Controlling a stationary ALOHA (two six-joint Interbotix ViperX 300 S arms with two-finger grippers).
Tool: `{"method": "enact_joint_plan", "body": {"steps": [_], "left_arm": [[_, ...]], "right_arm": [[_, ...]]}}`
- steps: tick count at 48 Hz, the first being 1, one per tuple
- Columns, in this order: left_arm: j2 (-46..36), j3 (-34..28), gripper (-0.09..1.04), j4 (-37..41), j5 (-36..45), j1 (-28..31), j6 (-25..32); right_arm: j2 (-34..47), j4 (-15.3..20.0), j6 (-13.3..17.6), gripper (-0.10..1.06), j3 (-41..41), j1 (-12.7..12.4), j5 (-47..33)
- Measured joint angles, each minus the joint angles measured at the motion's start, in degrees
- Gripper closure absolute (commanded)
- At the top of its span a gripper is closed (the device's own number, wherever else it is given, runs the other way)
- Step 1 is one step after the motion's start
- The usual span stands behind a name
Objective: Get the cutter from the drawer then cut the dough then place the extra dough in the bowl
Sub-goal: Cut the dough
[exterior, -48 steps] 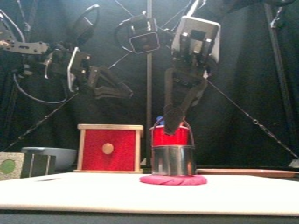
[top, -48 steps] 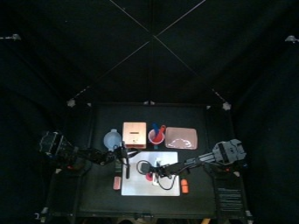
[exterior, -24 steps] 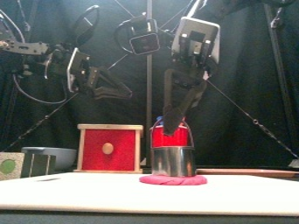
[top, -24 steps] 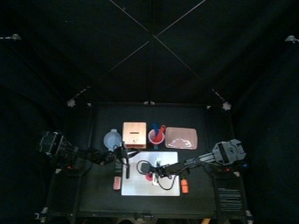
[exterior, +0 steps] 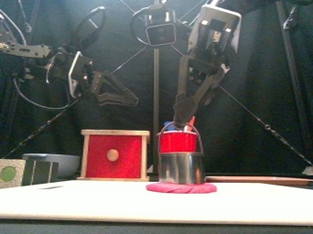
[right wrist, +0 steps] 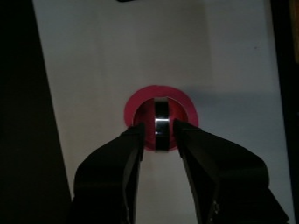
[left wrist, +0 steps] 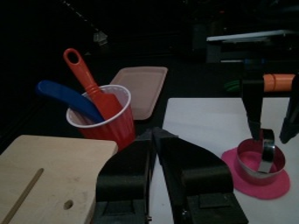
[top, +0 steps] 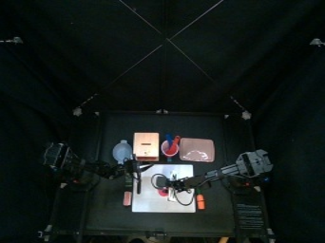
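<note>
The cutting step is in hand. The round metal cutter (exterior: 180, 167) stands on the pink dough (exterior: 181, 188) near the middle of the white cutting board (exterior: 86, 207), so the trip to the drawer looks done. The wooden box (exterior: 113, 155), just behind the board's left rear corner, shows its red drawer front apparently shut.

The right hand (exterior: 184, 117) hangs straight above the cutter. Its jaws are a narrow gap apart, astride the flat metal handle, and as far as I can see they grip nothing. The left hand (left wrist: 159, 140) hangs raised off the board's left edge, jaws closed together and empty.

Next, I judge, the cutter must come off cleanly. Then the outer ring of dough has to be peeled from the board without dragging the cut disc. It goes to the blue-grey bowl (top: 121, 150), which sits behind and left of the board. The soft dough may cling to the cutter's rim.

No brand, label or writing can be read on anything here.
</note>
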Motion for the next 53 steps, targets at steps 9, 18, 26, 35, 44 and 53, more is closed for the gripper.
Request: {"method": "enact_joint_plan", "body": {"steps": [9, 18, 26, 35, 44, 53], "left_arm": [[0.1, -1.8, 0.41, 3.9, 0.5, -1.0, 0.0], [0.7, -4.2, 0.41, 7.8, 0.9, -3.3, -1.3], [2.3, -5.4, 0.41, 10.8, 0.9, -4.5, -7.0], [5.6, -7.2, 0.28, 18.2, 1.0, -5.1, -15.2], [7.6, -9.0, 0.19, 23.9, 0.9, -5.2, -21.0], [8.4, -9.0, 0.19, 23.2, 1.4, -5.2, -22.1]], "right_arm": [[-5.0, -0.4, 0.5, 0.24, 5.2, -0.1, -6.3], [-11.4, -1.9, 0.6, 0.24, 14.2, -0.3, -21.4], [-15.3, -3.4, 0.3, 0.25, 22.7, -1.5, -36.0], [-15.8, -3.1, 0.2, 0.25, 28.6, -5.6, -46.9], [-16.1, -4.0, 0.4, 0.26, 29.0, -10.1, -47.0], [-16.1, -4.5, 0.7, 0.26, 27.0, -11.6, -37.8]]}}
